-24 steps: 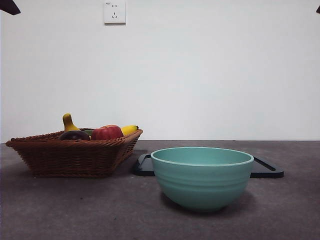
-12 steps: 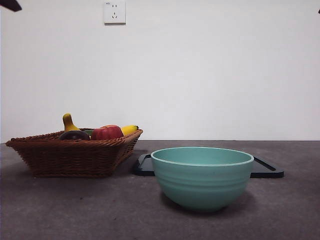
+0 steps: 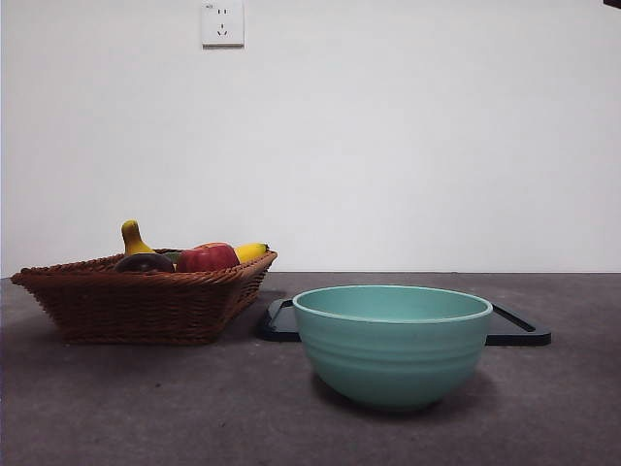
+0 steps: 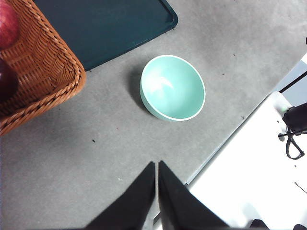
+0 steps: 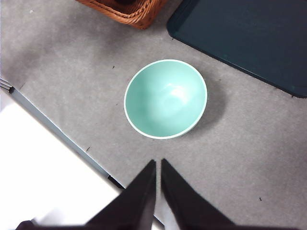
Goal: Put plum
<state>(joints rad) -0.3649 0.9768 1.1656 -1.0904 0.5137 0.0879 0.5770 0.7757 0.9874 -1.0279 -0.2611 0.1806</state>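
The plum, dark and glossy, lies in the wicker basket at the left of the front view, beside a red apple. The left wrist view catches its dark side at the basket's edge. My left gripper is shut and hangs high over the bare table near the table's edge. High above the teal bowl's near side, my right gripper is shut too. Neither holds anything.
A teal bowl stands empty at the middle front. Behind it lies a dark flat tray. The basket also holds a yellow gourd and a banana. The table's edge runs close below both grippers.
The black arm tip at the top left corner of the front view has drawn out of the picture. The fruit, basket and bowl have not moved.
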